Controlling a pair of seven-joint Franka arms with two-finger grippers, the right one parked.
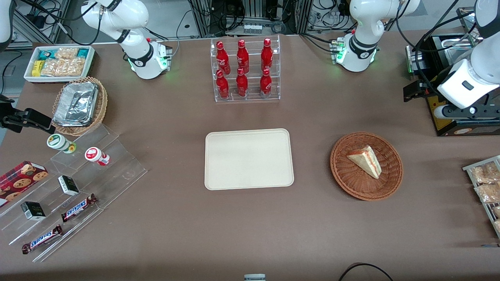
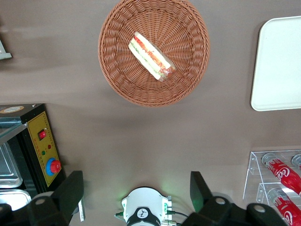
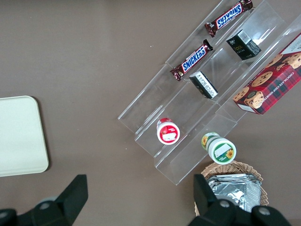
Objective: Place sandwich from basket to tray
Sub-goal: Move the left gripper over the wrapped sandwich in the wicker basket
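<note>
The sandwich [image 1: 365, 160] [image 2: 151, 56], a pale bread wedge with red and green filling along its cut edge, lies in the round reddish-brown wicker basket [image 1: 343, 175] [image 2: 117, 70]. The cream rectangular tray [image 1: 249, 159] [image 2: 277, 66] sits flat on the table beside the basket, toward the parked arm's end, with nothing on it. My gripper [image 1: 416, 91] [image 2: 136, 190] hangs high above the table, farther from the front camera than the basket and toward the working arm's end. It is open, its fingers spread wide with nothing between them.
A clear rack of red bottles [image 1: 244, 70] [image 2: 282, 174] stands farther from the front camera than the tray. A black appliance with a yellow button panel [image 1: 457, 117] [image 2: 40, 146] sits beside my gripper. A wire rack of snack packets [image 1: 486, 183] lies at the working arm's table end.
</note>
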